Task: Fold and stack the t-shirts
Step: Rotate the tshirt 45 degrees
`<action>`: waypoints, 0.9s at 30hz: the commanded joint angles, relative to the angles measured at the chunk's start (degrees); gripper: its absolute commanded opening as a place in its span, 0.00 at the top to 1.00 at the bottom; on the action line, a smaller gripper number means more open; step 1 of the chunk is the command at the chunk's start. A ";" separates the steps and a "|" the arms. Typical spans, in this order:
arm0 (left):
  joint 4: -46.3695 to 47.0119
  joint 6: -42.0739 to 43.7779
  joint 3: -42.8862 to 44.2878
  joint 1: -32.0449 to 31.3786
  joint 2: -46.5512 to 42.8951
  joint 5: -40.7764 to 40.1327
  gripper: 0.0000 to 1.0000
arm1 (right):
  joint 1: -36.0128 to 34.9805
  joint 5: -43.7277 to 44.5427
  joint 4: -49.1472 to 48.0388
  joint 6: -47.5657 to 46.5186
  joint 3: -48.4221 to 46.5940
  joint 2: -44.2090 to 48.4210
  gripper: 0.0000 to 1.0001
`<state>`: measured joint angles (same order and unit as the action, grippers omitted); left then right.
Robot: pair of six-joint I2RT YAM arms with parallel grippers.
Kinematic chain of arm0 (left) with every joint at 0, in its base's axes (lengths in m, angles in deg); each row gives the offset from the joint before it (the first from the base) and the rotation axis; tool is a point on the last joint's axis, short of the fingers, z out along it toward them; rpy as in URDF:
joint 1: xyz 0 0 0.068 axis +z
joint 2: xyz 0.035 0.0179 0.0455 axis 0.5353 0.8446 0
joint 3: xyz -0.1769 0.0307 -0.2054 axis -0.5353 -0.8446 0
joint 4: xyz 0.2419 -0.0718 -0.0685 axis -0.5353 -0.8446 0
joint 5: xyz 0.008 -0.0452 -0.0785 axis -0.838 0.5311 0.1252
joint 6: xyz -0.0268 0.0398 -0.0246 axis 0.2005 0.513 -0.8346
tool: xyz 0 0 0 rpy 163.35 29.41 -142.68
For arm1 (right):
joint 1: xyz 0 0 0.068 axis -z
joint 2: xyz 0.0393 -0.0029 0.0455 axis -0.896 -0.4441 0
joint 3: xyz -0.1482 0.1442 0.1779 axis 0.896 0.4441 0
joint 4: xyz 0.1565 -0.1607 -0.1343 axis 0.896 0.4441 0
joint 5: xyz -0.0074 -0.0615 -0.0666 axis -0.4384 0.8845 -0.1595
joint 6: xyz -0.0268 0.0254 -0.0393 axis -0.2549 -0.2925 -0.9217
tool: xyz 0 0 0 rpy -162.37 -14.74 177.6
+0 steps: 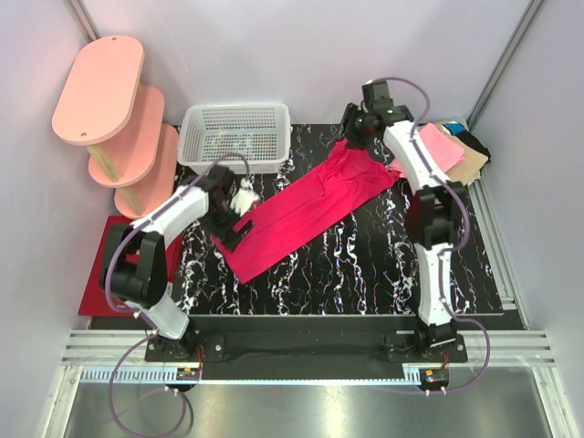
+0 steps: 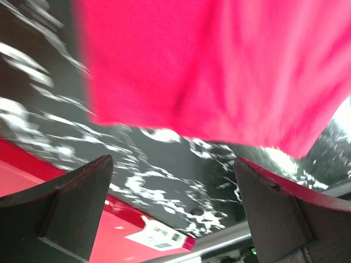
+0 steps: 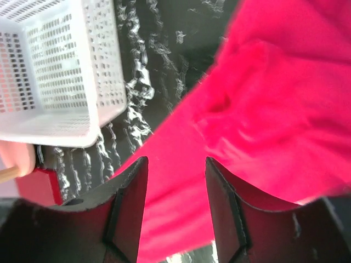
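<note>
A bright magenta-red t-shirt (image 1: 306,208) lies stretched out diagonally on the black marbled table (image 1: 383,265), from near left to far right. My left gripper (image 1: 233,228) hovers at its near-left end; in the left wrist view it (image 2: 173,161) is wide open and empty, with the shirt (image 2: 208,71) just beyond the fingertips. My right gripper (image 1: 349,132) is over the shirt's bunched far-right end; in the right wrist view it (image 3: 176,160) is open above the cloth (image 3: 263,109), holding nothing. Folded light pink (image 1: 441,146), black/teal (image 1: 472,143) and tan (image 1: 467,165) shirts lie at the far right.
A white mesh basket (image 1: 235,137) stands at the back of the table, left of centre, and shows in the right wrist view (image 3: 55,71). A flat dark red mat (image 1: 94,274) lies left of the table. A pink tiered shelf (image 1: 109,100) stands at the far left.
</note>
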<state>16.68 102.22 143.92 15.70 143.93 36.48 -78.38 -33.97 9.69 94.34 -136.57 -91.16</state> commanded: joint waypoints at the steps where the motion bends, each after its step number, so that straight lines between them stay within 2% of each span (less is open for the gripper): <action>1: -1.83 -0.97 11.29 -0.30 3.66 0.11 0.01 | -0.46 15.83 2.88 -0.98 12.91 9.96 0.46; 5: -2.63 -1.85 15.88 -0.82 6.21 3.01 0.01 | 0.33 18.94 3.32 1.04 17.78 8.13 0.48; 9: -2.19 -1.07 13.17 -1.44 9.46 3.55 0.01 | 0.85 19.65 6.30 0.61 14.11 1.19 0.50; 13: 1.40 0.52 6.76 -1.44 12.89 -0.48 0.01 | 2.08 19.74 11.05 0.69 3.58 -7.94 0.53; 19: 3.87 0.87 3.05 -1.26 13.34 -1.38 0.01 | 3.93 17.90 17.90 1.92 -8.65 -16.21 0.53; 24: 2.82 1.40 -0.11 -1.35 10.35 -0.15 0.01 | 5.34 14.12 20.81 1.31 -18.49 -22.90 0.52; 27: 1.33 1.31 -2.39 -1.88 7.37 2.05 0.01 | 6.39 11.67 20.64 1.31 -20.61 -25.19 0.52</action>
<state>19.79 102.74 145.28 14.19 153.89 35.69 -73.20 -18.93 27.06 95.57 -153.64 -112.25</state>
